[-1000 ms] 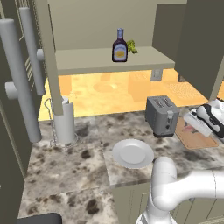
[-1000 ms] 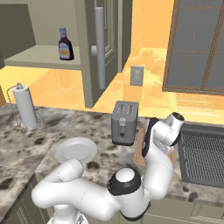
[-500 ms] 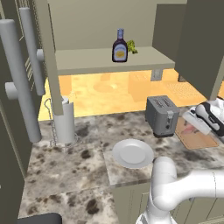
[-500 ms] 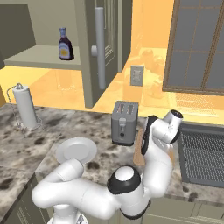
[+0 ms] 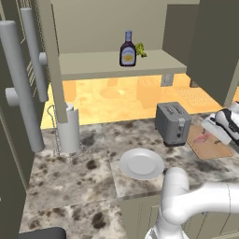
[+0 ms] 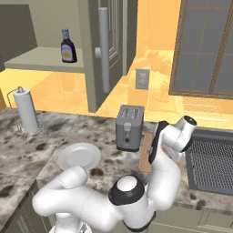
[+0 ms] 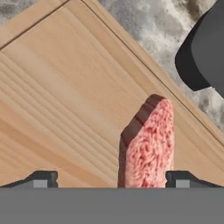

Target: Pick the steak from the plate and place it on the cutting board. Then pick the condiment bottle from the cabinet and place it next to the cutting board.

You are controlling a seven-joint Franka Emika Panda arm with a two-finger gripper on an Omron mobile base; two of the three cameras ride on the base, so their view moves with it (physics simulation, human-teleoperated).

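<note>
Steak (image 7: 148,144) placement is done as far as you can judge: it lies on the cutting board (image 7: 65,100), between the spread fingertips of the gripper (image 7: 111,179), which pinch nothing. Check the left base view: the plate (image 5: 141,163) sits bare beside the toaster (image 5: 172,122). The second half remains. The condiment bottle (image 5: 127,49) stands upright on the cabinet (image 5: 107,65) shelf, well apart from the board.
</note>
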